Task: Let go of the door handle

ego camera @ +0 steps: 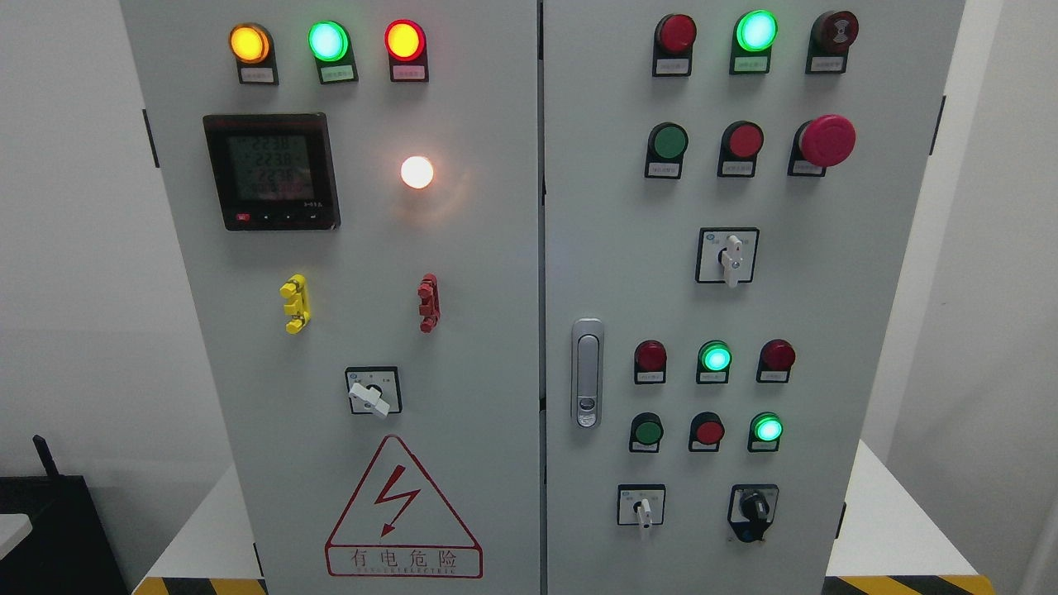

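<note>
Door handle (587,373): silver, upright, recessed lever type with a round keyhole at its lower end, mounted flush at the left edge of the right door (826,297) of a grey electrical cabinet, just right of the centre seam (541,248); both doors sit closed. Nothing touches the handle; no robot hand or arm appears in view, so the state of either hand cannot be told. Right of the handle: two rows of three round lamps and buttons, with one lit green lamp (715,358) in the upper row and another lit green lamp at the right end of the lower row. Below these: a white selector switch (642,508) and a black rotary switch (753,506). Above the handle: a white-levered selector (731,258), then a row with a green button, a red button and a red mushroom button (826,140), then a top row with a lit green lamp in the middle. Left of the handle, on the left door (479,273): a red clip (428,303), a yellow clip (295,303), a white-levered switch (372,394), a red triangular warning sign (402,508), a lit white lamp (417,172), a black digital meter (272,171), and amber, green and red lamps lit along the top.
</note>
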`<move>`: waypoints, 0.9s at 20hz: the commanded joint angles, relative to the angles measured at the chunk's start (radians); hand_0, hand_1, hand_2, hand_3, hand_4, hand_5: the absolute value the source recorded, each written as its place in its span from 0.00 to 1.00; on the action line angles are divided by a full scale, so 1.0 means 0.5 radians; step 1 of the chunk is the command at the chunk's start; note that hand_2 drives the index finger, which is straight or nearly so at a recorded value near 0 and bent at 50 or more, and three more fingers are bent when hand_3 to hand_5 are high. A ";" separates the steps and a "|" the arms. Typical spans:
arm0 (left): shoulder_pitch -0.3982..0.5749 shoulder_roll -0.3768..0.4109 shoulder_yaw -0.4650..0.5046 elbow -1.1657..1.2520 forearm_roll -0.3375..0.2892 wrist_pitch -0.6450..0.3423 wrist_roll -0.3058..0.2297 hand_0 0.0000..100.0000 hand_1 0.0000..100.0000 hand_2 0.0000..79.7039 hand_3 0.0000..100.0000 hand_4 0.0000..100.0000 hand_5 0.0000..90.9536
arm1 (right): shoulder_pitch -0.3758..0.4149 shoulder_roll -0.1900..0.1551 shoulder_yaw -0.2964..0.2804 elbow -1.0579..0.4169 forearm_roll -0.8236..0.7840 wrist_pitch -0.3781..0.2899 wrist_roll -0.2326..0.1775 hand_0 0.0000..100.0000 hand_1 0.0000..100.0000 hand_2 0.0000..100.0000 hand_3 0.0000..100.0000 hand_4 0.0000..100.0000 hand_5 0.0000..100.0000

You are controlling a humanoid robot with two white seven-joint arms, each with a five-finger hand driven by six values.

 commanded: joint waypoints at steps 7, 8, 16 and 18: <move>-0.001 0.000 0.021 0.034 0.000 0.002 0.001 0.12 0.39 0.00 0.00 0.00 0.00 | -0.009 -0.011 0.016 -0.025 0.027 0.014 -0.008 0.40 0.06 0.00 0.04 0.00 0.00; -0.001 0.000 0.021 0.034 0.000 0.002 0.001 0.12 0.39 0.00 0.00 0.00 0.00 | -0.009 -0.011 0.016 -0.025 0.033 0.011 -0.012 0.40 0.06 0.00 0.04 0.00 0.00; -0.001 0.000 0.021 0.034 0.000 0.002 0.001 0.12 0.39 0.00 0.00 0.00 0.00 | -0.082 -0.014 0.019 -0.004 0.538 -0.001 -0.152 0.34 0.23 0.00 0.19 0.19 0.06; -0.001 0.000 0.021 0.034 0.000 0.002 0.001 0.12 0.39 0.00 0.00 0.00 0.00 | -0.128 -0.014 0.019 0.011 0.722 -0.011 -0.199 0.35 0.27 0.00 0.43 0.40 0.25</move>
